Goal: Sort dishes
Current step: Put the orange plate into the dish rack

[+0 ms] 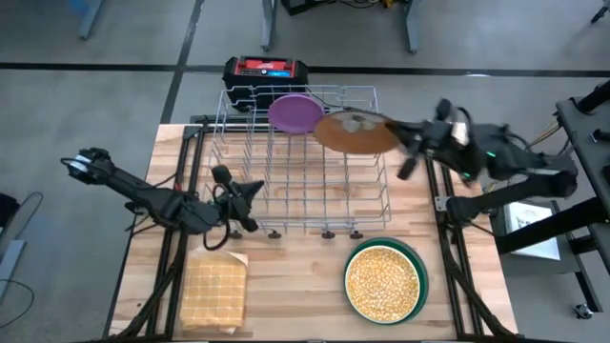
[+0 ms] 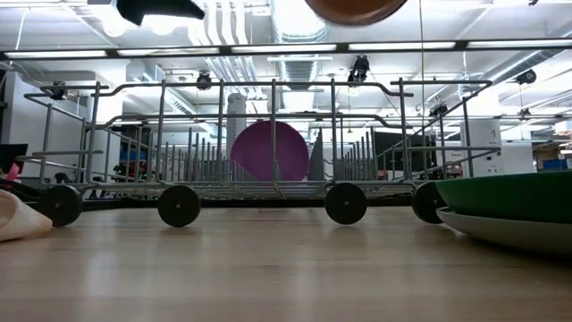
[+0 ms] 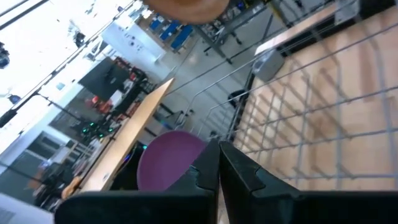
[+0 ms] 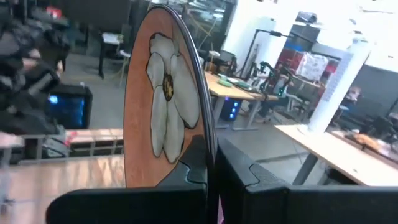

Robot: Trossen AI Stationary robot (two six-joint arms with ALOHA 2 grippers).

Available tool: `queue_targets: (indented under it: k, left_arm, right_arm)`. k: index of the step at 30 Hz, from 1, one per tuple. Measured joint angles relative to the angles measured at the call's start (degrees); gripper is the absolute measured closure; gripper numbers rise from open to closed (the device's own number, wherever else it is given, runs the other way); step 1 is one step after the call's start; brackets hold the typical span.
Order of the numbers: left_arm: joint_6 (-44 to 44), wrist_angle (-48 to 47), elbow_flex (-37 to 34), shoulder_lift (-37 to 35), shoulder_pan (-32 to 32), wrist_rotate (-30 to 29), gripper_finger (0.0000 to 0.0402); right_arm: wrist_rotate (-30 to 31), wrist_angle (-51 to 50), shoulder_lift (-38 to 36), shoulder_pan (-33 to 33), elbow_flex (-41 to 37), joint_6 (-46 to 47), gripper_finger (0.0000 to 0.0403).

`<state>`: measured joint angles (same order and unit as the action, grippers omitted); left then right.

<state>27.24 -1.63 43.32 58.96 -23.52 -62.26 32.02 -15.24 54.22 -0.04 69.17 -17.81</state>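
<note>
The right arm is reaching in over the rack's (image 1: 300, 162) right far corner, its gripper (image 1: 405, 141) pinching the rim of the brown plate (image 1: 355, 132) between closed fingers (image 4: 186, 171). The plate is hanging above the rack, clear of the wires; the right wrist view shows a pale flower pattern on its brown face.

The left arm is held high over the rack's left front part, its gripper (image 1: 250, 191) pointing across the rack with fingers (image 3: 205, 171) pressed together and holding nothing.

The purple plate (image 1: 294, 113) is standing on edge in the rack's far row, just beside the brown plate. In front of the rack, toward its right, a green bowl full of yellow corn kernels is sitting on a pale plate. In front of the rack's left corner the cloth (image 1: 213, 291) is lying flat on the bench (image 1: 305, 286). Behind the rack a black and red box (image 1: 266, 70) is sitting.
</note>
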Motion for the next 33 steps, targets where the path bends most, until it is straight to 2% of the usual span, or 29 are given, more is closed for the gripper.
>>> queue_targets:
  k: [4,8,11,15,19,27,33]
  left_arm:
    - [0.8,0.0,-1.3,-2.4,1.4,-1.2,0.0401]
    - [2.3,-0.1,-2.1,-4.8,1.4,-8.1,0.0401]
    - [2.7,-0.1,-2.2,-6.4,1.4,-14.6,0.0401]
    - [2.8,-0.1,-1.7,-7.3,1.4,-19.6,0.0401]
    - [2.8,-0.1,-1.0,-7.5,1.3,-24.2,0.0401]
    - [1.8,-0.1,0.0,-7.6,1.3,-25.5,0.0401]
    - [7.1,-0.3,1.5,-9.1,1.3,-27.7,0.0401]
  right_arm:
    - [-11.5,5.1,6.1,-9.2,0.1,-3.0,0.0403]
    - [-20.5,9.2,11.6,-15.6,2.7,-5.1,0.0403]
    - [-24.0,10.4,15.8,-18.7,5.6,-5.1,0.0403]
    - [-24.2,11.5,21.2,-19.9,7.8,-6.5,0.0403]
    - [-24.8,17.7,25.4,-19.9,8.0,-8.3,0.0403]
    - [-24.6,26.6,33.2,-19.7,7.7,-4.2,0.0403]
    - [-24.6,32.4,39.5,-19.3,7.6,-0.7,0.0403]
